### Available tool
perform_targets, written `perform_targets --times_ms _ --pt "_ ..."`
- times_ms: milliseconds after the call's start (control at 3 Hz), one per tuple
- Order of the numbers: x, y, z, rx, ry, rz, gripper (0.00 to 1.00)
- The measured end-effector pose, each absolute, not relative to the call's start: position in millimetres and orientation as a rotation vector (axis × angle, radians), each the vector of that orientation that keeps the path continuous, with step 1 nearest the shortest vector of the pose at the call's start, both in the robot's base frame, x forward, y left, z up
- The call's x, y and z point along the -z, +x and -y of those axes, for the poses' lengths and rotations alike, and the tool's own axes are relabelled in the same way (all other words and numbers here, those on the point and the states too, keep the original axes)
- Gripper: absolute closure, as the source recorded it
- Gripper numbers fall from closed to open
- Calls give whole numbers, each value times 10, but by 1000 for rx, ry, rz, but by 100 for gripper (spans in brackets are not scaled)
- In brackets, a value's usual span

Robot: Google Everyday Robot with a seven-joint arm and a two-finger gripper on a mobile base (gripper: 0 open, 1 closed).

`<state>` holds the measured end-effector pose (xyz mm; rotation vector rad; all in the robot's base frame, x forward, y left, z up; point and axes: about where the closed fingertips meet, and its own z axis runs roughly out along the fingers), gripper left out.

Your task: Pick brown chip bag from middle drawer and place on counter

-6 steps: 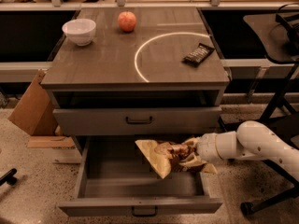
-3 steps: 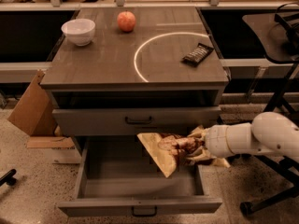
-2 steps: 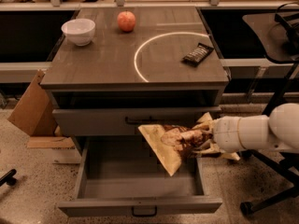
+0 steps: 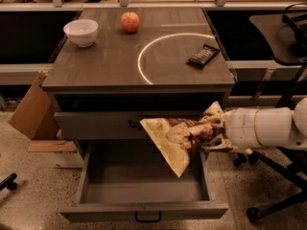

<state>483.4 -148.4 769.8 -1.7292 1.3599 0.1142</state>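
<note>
The brown chip bag (image 4: 178, 138) hangs in the air in front of the upper handled drawer, above the open middle drawer (image 4: 144, 190), its pale yellow corner pointing down. My gripper (image 4: 213, 131) comes in from the right on a white arm and is shut on the bag's right end. The middle drawer is pulled out and its grey inside shows nothing in it. The counter (image 4: 110, 61) with its thin white arc lies above and behind the bag.
On the counter stand a white bowl (image 4: 81, 32), a red apple (image 4: 130, 21) and a small dark candy bar (image 4: 203, 55). A cardboard box (image 4: 31, 107) leans at the cabinet's left. Chair legs and castors (image 4: 268, 195) stand at the right.
My gripper has lifted the chip bag up out of the middle drawer and drawn it slightly right; it now hangs level with the upper drawer front.
</note>
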Motion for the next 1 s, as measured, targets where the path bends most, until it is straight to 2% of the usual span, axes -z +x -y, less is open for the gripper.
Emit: perform_targets --times_ms 333,1000 --pt "-7928 5084 1355 -73 -1755 -1282 100" --pt "-9141 5570 961 127 -1797 -1046 100"
